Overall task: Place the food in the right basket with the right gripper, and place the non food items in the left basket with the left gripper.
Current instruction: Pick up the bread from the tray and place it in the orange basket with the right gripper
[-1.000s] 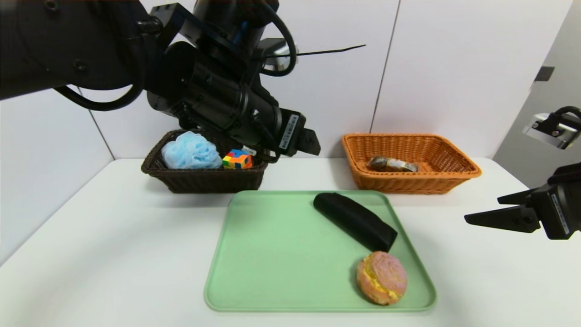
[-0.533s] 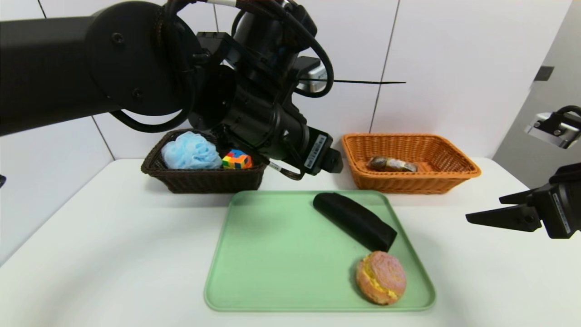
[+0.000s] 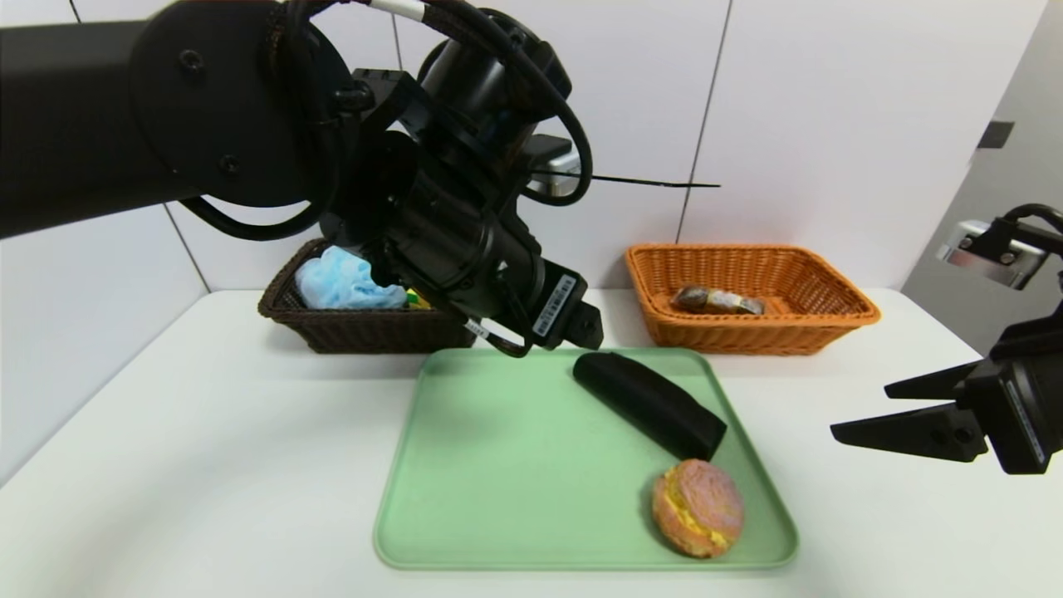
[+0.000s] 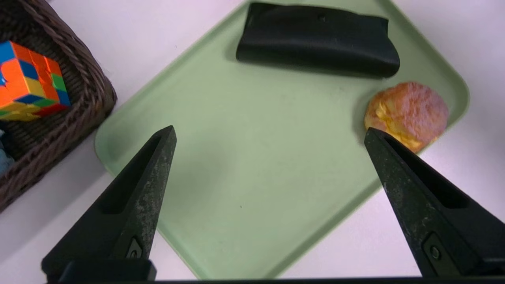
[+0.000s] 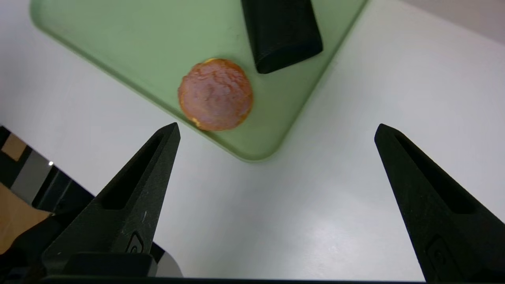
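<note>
Table [image 3: 249, 448] white | wall [image 3: 631, 166] pale, panelled | both hands [image 4: 270, 128] [image 5: 278, 124] wide open, empty

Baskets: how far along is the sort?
Done: the blue bath pouf and puzzle cube sit in the dark brown basket; a clear food pack lies in the orange-tan one.
In hand: nothing; left gripper and right gripper are open and empty.
Left: black pouch and bun, both on the green tray.

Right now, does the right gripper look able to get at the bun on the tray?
Probably yes: the right gripper is open beside the tray, and nothing covers the bun.
</note>
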You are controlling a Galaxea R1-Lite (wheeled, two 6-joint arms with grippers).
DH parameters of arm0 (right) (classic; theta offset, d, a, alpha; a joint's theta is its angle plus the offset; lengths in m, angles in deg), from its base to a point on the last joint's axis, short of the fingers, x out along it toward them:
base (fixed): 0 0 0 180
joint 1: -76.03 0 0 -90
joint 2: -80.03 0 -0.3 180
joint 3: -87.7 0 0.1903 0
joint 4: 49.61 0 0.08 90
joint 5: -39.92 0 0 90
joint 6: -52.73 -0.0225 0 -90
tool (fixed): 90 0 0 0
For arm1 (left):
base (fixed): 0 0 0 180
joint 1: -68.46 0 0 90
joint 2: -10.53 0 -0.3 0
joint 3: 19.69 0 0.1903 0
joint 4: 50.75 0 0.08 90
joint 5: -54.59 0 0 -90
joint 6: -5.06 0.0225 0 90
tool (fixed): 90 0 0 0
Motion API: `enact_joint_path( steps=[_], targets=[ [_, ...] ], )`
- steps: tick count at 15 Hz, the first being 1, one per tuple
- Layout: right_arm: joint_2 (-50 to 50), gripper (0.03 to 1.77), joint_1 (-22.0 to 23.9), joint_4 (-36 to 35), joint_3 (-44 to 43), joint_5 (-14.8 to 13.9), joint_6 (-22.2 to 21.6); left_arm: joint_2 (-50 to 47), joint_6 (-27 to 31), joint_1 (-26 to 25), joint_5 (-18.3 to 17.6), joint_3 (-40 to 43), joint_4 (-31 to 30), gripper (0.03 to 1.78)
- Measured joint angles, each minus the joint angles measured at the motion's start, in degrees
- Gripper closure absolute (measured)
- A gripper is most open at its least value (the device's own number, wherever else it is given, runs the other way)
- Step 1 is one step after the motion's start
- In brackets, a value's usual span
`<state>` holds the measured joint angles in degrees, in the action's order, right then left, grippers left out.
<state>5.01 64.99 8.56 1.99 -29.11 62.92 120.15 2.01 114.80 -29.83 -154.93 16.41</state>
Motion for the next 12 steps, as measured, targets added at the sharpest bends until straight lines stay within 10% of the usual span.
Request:
enact_joint_path(
  steps=[12],
  targets=[
    [-11.61,0.10,-17.92,-0.30,-0.09,-5.95,-7.17,-1.54,-1.35,-0.20,4.55,-0.04,3.54,0.12]
  ],
)
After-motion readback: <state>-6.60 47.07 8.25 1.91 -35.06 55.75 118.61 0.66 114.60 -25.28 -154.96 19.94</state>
